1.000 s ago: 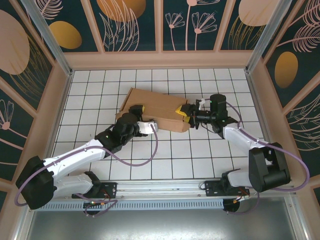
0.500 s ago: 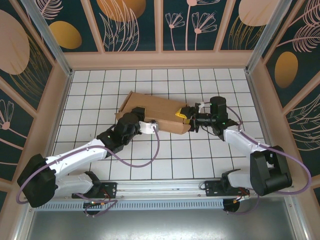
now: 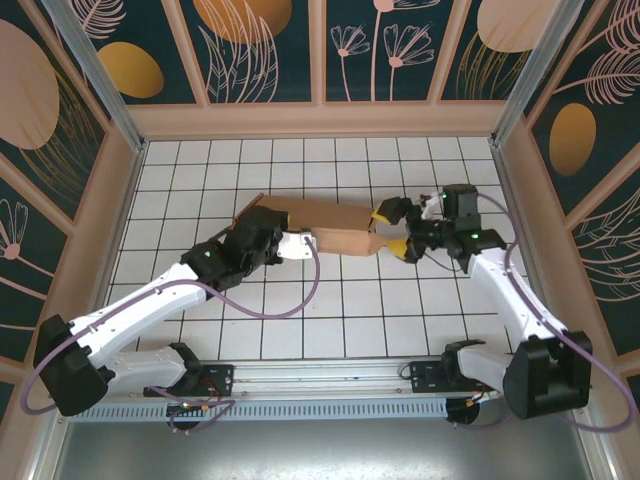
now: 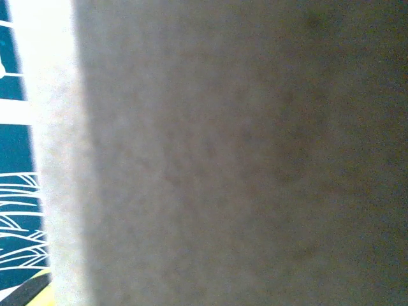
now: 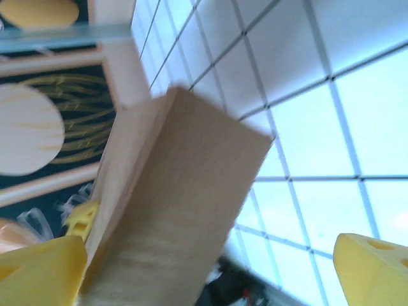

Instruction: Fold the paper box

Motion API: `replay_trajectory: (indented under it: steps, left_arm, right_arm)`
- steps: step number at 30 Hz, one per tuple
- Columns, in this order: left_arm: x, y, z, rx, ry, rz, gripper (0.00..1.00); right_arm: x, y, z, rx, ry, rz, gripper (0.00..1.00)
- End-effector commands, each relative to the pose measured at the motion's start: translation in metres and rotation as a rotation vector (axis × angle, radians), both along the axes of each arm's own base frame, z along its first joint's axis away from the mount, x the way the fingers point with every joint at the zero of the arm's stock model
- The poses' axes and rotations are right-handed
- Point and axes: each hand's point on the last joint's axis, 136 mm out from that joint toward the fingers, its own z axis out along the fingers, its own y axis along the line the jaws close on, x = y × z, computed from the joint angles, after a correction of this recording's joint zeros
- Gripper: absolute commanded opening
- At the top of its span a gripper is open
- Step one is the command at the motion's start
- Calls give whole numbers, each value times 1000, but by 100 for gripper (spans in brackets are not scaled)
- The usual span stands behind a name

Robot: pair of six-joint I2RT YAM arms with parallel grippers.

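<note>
The paper box (image 3: 330,228) is held up above mid-table (image 3: 400,320), a long brown strip stretched between both arms. From the left wrist it's just a blurry brown wall, but the left claw (image 3: 262,236) at its left end is pinching it. The right claw (image 3: 395,232) is spread wide around the right end, with one yellow fingertip (image 5: 38,271) just beside the cardboard.

The top view is bright and sharp, but up close the paper box (image 4: 242,153) is blurry, with white glare beside it.
</note>
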Motion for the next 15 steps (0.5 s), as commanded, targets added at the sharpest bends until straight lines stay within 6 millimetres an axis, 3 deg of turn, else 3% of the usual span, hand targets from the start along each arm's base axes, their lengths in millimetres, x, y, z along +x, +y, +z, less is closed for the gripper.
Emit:
replay_trajectory:
  steps: [1,5,10,15]
  left_arm:
    - [-23,3,-3,-62,219,53,40]
    - [-43,0,-9,-82,386,78,38]
    - [-62,-6,-25,-64,567,104,36]
    - [-70,-17,-35,-46,683,135,32]
  right_arm:
    - [-20,-53,-18,-360,15,-99,99]
    - [-25,-84,-14,-509,-50,-194,99]
    - [-21,-81,12,-456,-223,-215,99]
    - [-9,-90,23,-585,-253,-184,95]
